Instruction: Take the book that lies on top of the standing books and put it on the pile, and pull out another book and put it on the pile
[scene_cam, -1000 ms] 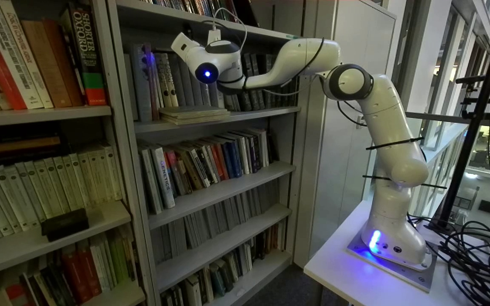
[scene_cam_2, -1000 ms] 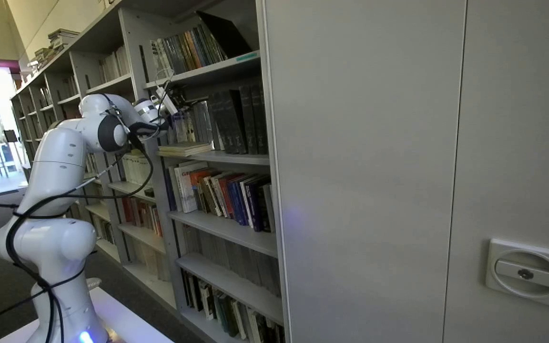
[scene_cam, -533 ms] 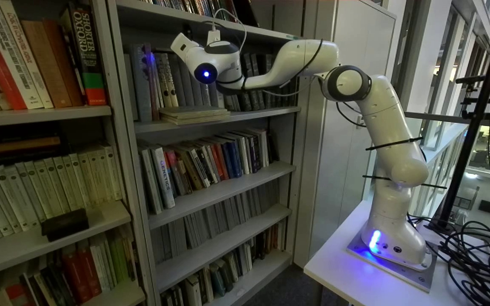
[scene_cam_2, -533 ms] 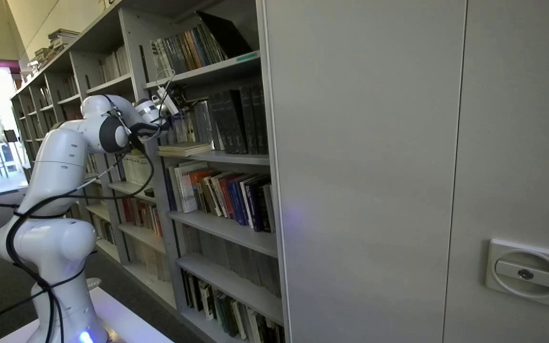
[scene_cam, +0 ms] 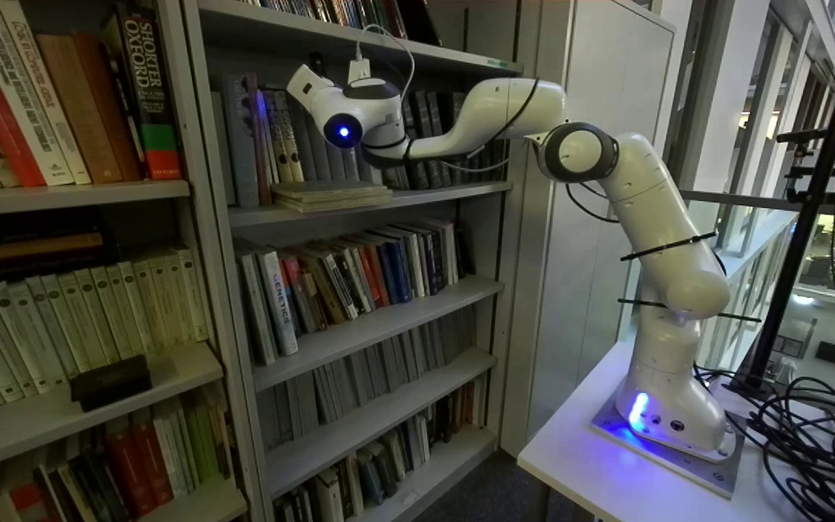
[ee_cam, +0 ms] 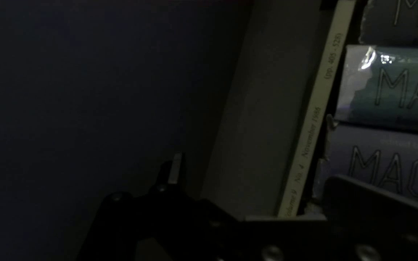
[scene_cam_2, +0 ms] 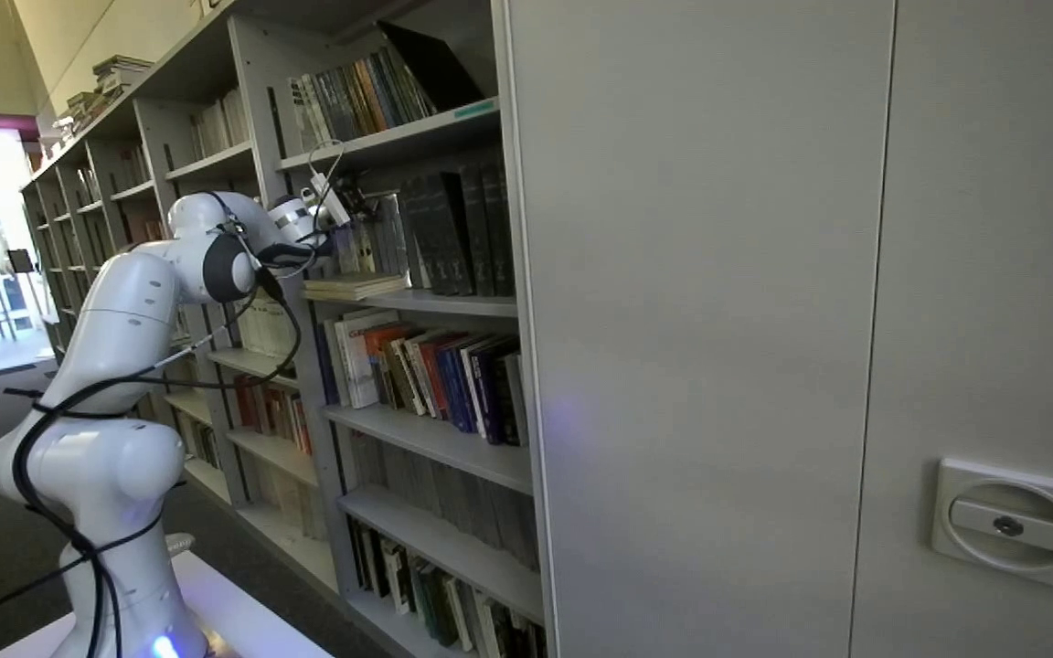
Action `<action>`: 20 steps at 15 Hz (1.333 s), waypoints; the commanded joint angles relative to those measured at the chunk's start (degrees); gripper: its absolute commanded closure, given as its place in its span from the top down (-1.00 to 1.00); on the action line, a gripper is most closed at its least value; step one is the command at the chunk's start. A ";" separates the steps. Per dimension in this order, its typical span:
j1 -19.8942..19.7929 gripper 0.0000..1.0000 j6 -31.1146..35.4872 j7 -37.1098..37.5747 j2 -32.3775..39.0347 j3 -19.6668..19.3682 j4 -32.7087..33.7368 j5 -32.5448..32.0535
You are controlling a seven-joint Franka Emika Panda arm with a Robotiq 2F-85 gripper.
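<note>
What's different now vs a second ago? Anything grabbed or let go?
The arm leaned further in toward the bookcase and dipped slightly, mostly in the last half second. No grab or release shows: the gripper is open, the thin book lying unheld atop the standing books. The pile stayed put.

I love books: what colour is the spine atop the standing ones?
Pale cream; the spine shows best in the wrist view.
</note>
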 commanded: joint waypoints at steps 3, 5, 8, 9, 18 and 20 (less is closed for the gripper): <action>0.65 0.36 1.81 -2.64 3.04 -1.63 5.08 1.40; 0.84 0.06 1.76 -3.13 3.10 -1.68 5.00 1.91; 1.18 -0.35 1.73 -4.93 3.18 -1.81 5.16 3.09; 1.29 -0.50 1.57 -5.41 3.18 -1.92 5.11 3.57; 1.97 -1.00 -0.33 -6.64 2.70 -2.28 4.75 5.35; 2.11 -1.00 -0.87 -6.75 2.30 -2.22 4.48 5.59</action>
